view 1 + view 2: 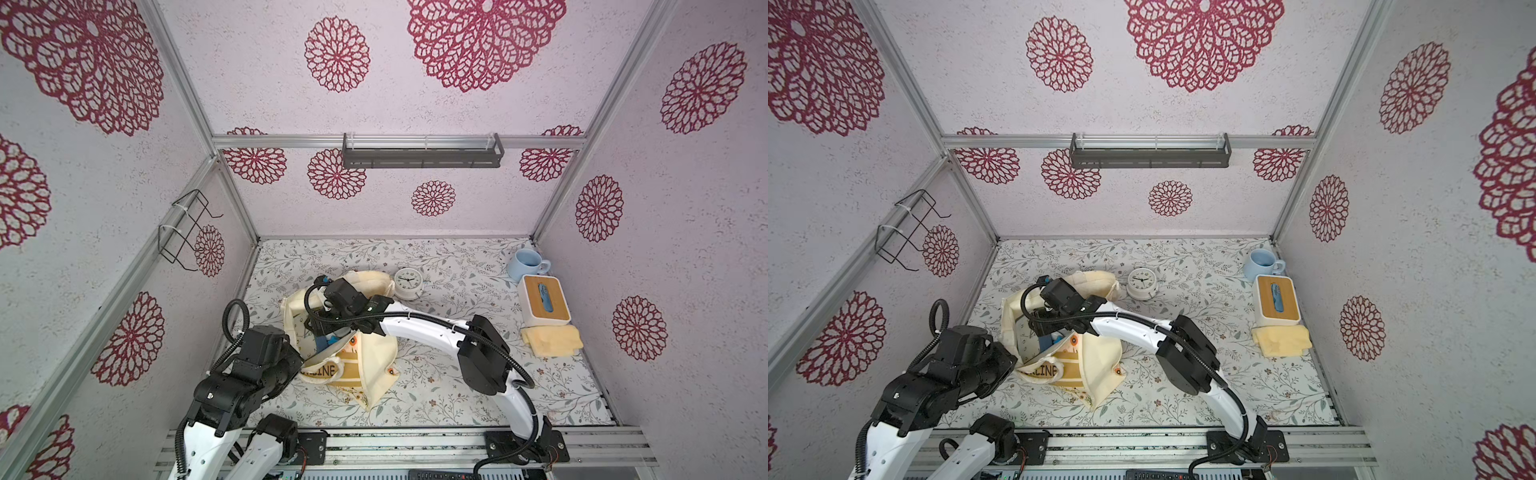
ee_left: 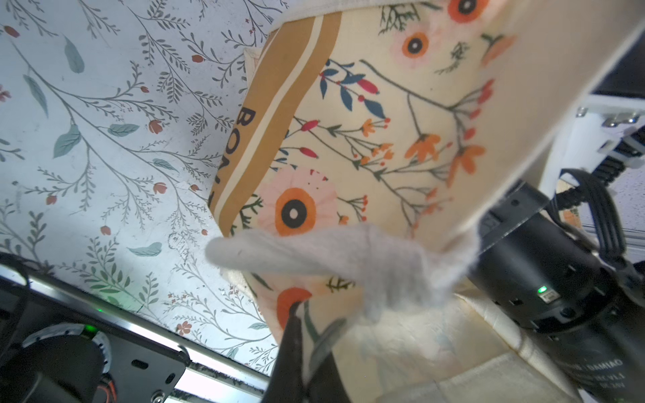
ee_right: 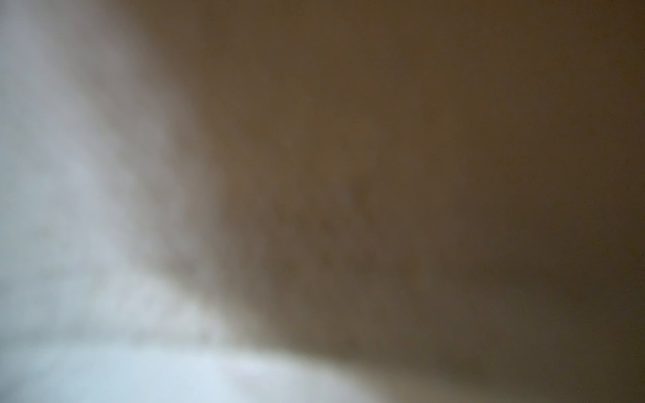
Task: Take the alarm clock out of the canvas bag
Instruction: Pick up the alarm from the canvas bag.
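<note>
Large cream canvas bag with mustard stripes and orange flowers, slumped on floral-print worktop, left pincer clamped on its fabric rim, right pincer sunk in its mouth, grip impossible to tell, round white alarm clock lying face up outside, just beside the bag's far end

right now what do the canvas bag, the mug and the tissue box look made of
Canvas bag: matte woven cloth; it creases and slumps.
Mug: probably glazed ceramic, smooth pale blue.
Tissue box: smooth white body, likely plastic; the tan matte lid looks like bamboo or wood.

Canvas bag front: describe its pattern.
Canvas bag: mustard stripes, dark lettering, orange flowers on cream; clearest in the left wrist view.
</note>
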